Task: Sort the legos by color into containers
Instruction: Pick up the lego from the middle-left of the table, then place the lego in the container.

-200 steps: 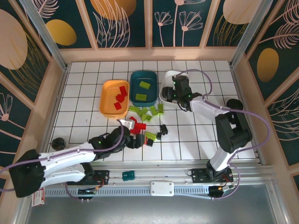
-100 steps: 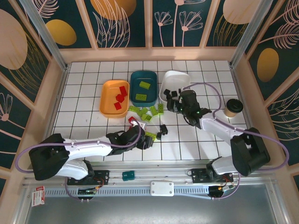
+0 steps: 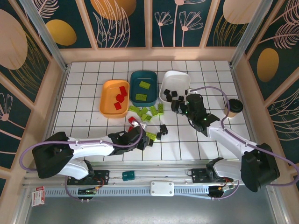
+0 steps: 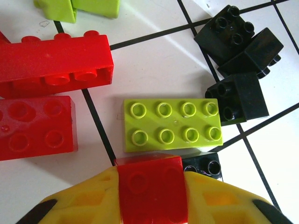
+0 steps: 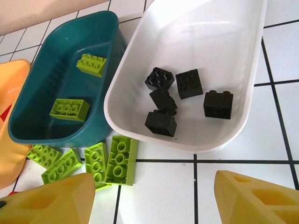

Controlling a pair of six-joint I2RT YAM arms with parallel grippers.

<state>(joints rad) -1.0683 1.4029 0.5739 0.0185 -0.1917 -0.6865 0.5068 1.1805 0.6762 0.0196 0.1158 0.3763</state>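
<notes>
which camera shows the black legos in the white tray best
The right wrist view: it looks down into the white tray from close by, so the five black legos stand apart, studs visible. The top external view shows them as small dark specks in the tray.

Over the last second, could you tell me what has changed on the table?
The left hand closed on a red brick in the pile. The right hand drew back from over the white tray toward the near edge, open and empty. The sorted bricks stayed put.
</notes>
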